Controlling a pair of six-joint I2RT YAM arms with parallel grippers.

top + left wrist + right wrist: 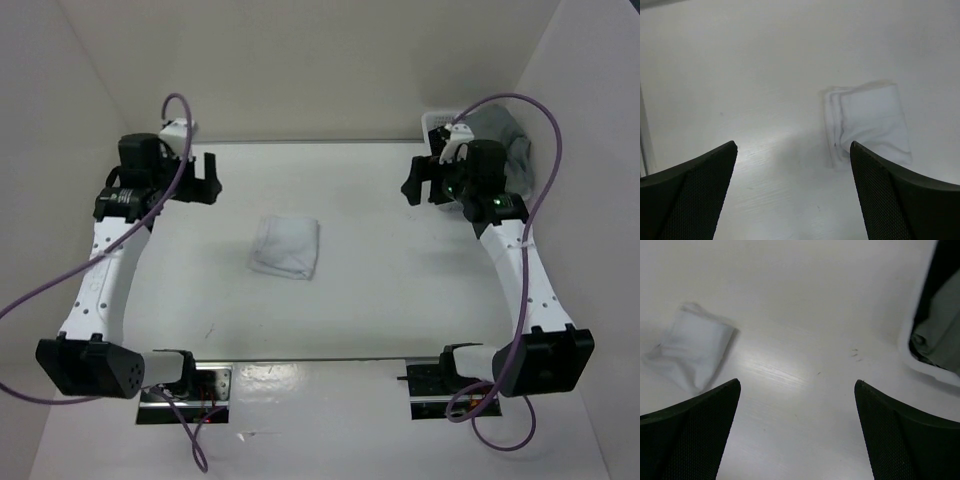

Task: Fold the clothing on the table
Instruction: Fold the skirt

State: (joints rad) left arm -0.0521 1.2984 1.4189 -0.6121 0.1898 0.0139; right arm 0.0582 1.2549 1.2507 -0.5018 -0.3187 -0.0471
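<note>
Top external: folded clothing (286, 247), near-square, slightly askew on table (400, 300); left hand (210, 178), right hand (410, 182) both spread.

Can't see most of basket (437, 121) in top view: blocked by right arm (490, 195). Clipped by right frame edge in right wrist view, so only a slice of grey garment (940, 327) inside it. Dark specks (855, 354) just left of basket: too small to ID.
</note>
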